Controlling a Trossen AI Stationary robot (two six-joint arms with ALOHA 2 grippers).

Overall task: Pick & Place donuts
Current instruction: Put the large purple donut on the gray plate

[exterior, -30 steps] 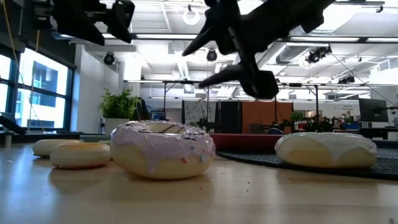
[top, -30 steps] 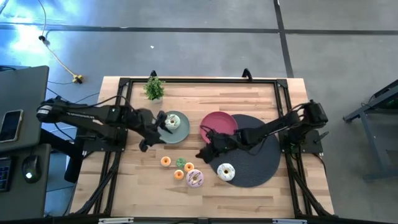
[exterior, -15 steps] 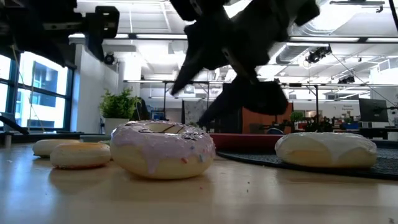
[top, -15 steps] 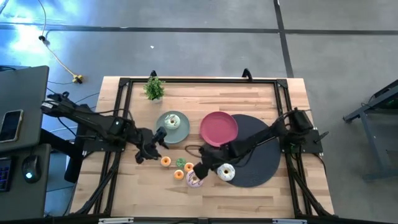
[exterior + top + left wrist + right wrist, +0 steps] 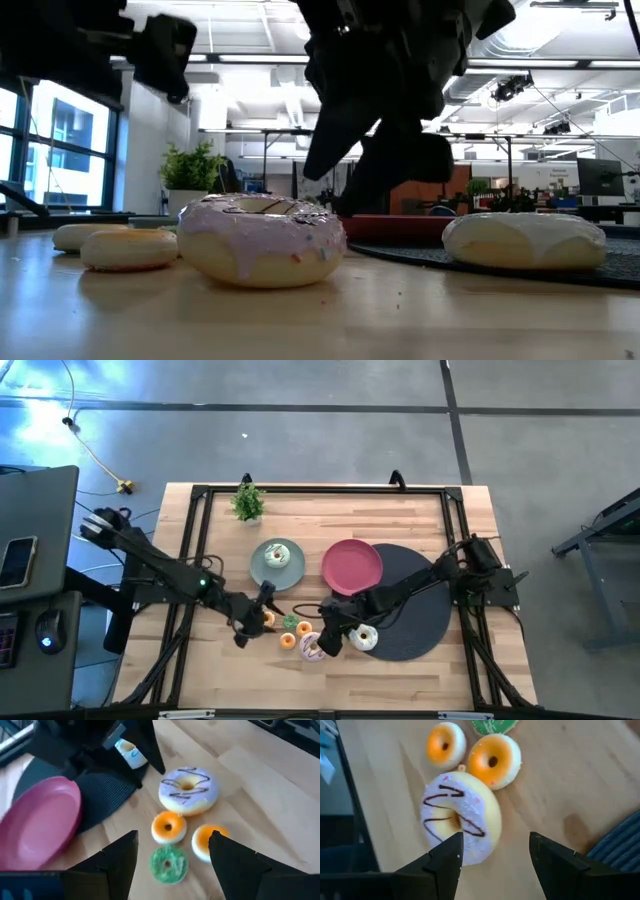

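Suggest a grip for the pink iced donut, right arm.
Come straight down on the pink iced donut; it lies flat on the table. Pinch across the ring on its free side, away from the orange donut touching it. Right gripper is open above it.

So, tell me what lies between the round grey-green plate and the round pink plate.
Only bare wooden tabletop lies there, as the high view shows.

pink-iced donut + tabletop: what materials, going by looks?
Pink-iced donut: probably soft foam or rubbery plastic, matte, with moulded icing drips and painted brown squiggles. Tabletop: light wood, butcher-block style, showing joined strips and grain under a satin finish.
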